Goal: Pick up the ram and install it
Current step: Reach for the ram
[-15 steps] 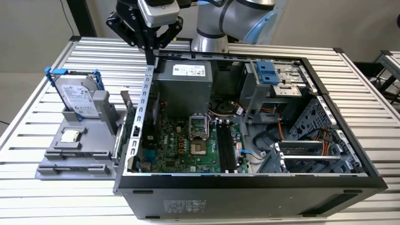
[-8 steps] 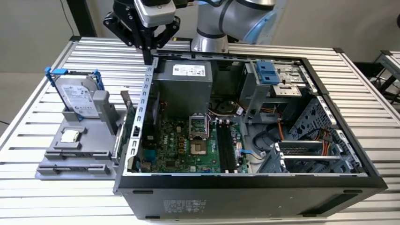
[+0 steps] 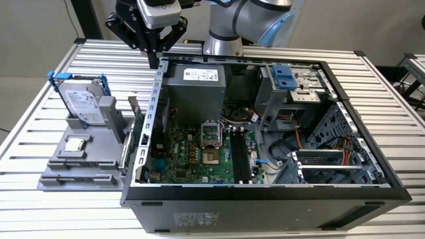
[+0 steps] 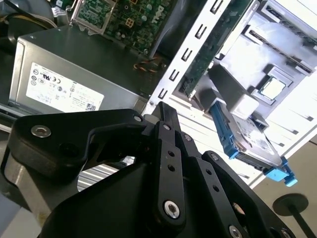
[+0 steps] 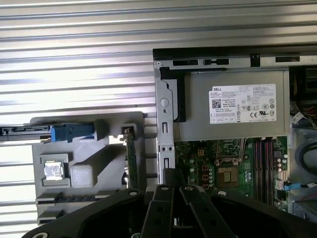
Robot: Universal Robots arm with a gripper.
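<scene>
The arm (image 3: 247, 22) comes in from the upper middle of the exterior view. Its black gripper (image 3: 154, 59) points straight down at the upper left, above the slatted table (image 3: 388, 107) and just outside the far left corner of the open computer case (image 3: 265, 195). The fingertips are drawn together with nothing between them, clear of the table.

The ram (image 5: 131, 158) stands on its long edge in a grey holder (image 3: 66, 172), near the holder's front edge, to the left of the case. In the exterior view it is hard to pick out, a thin dark strip between two end blocks of the holder. In the first wrist view it shows edge-on at the lower left.

The holder also carries a hard drive (image 3: 83, 102) in a blue bracket and a small square processor chip (image 3: 74, 144). Inside the case lie the power supply (image 3: 196, 92) and the green motherboard (image 3: 189, 159) with its long black slots (image 3: 240, 154).

The table is ribbed bare metal. A pale wall stands behind it.
</scene>
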